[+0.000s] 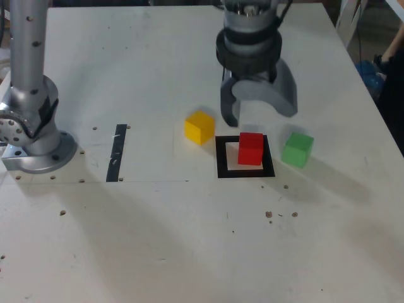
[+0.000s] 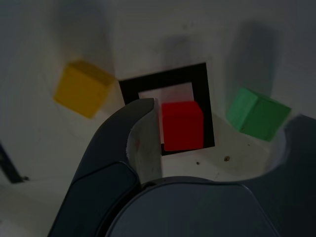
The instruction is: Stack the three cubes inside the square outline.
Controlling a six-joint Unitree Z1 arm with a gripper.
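Note:
The red cube (image 1: 250,148) (image 2: 182,124) rests inside the square outline (image 1: 222,158) (image 2: 163,81), toward its right side in the exterior view. The yellow cube (image 1: 199,126) (image 2: 83,89) sits on the table just beyond the outline's upper-left corner in that view. On the outline's right stands the green cube (image 1: 297,149) (image 2: 256,113). My gripper (image 1: 260,117) (image 2: 219,118) hangs a little above and behind the red cube. It is open, its jaws are spread wide and nothing is between them.
A straight black tape strip (image 1: 117,153) lies to the exterior view's left of the cubes. The arm's silver base (image 1: 28,126) stands at the far left. The white table's right edge (image 1: 372,95) runs well to the right of the green cube.

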